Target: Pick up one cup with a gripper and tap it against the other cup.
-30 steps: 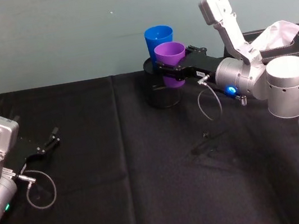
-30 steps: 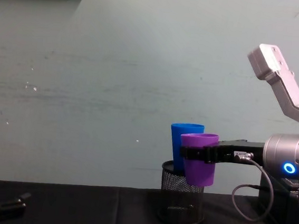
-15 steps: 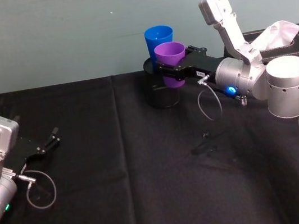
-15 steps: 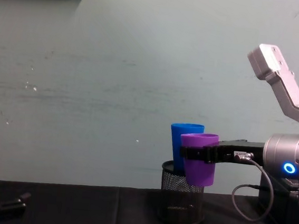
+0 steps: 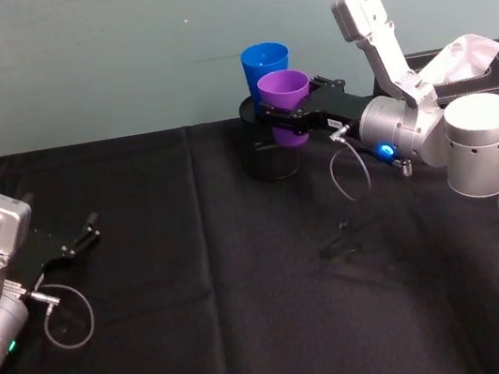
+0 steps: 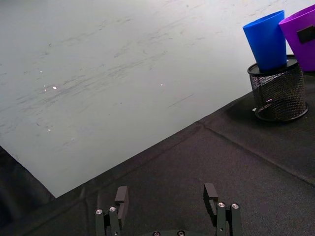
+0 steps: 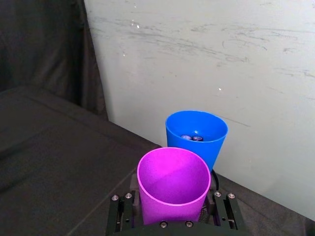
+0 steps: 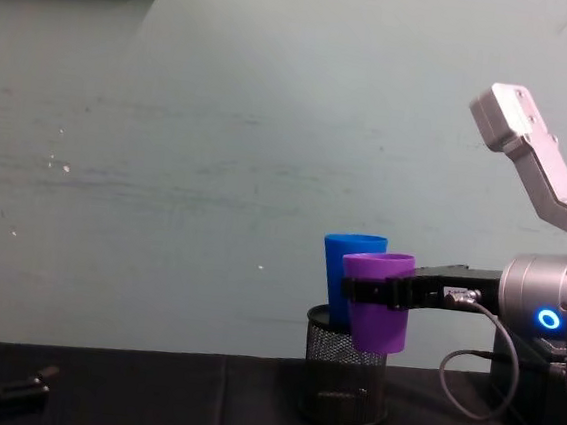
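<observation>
right gripper (image 5: 288, 120) clamps the upright purple cup (image 5: 284, 93), blue cup (image 5: 265, 60) just beyond it toward the wall; left gripper (image 5: 84, 234) idle, fingers apart.

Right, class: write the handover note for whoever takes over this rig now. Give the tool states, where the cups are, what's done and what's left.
Right tool: shut on the purple cup, holding it upright off the table.
Left tool: open and empty, low at the table's left side.
Blue cup: stands on the black mesh holder. The purple cup is close beside it, on the robot's side; whether they touch cannot be told.
Done: purple cup picked up and brought to the blue cup.
Left: make sure of the tap, probably by nudging the purple cup into the blue one.
</observation>
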Controlling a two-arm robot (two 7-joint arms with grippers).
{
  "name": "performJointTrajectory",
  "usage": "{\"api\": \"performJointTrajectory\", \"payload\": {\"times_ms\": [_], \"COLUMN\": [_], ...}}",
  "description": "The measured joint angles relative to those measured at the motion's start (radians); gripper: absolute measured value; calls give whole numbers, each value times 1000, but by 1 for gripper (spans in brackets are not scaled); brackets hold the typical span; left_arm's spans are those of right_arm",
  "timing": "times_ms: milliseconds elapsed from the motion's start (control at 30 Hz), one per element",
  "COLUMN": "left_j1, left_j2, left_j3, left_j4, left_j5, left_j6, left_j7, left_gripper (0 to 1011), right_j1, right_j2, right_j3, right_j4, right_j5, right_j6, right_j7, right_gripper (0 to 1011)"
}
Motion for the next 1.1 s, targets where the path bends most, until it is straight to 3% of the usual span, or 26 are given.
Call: {"api": "performJointTrajectory", "payload": {"times_ms": [1100], "left_j1": [0], "left_j2": [0], "left_j3": [0], "left_j4": [0], "left_j5": [0], "left_j6": [0], "left_j7": [0], "left_gripper": [1000], "right_j1": [0], "right_j2": [0], "right_j3": [0], "right_j4": [0], "right_j5": [0], "right_j6": [0], "right_j7": [0], "right_gripper": [736]}}
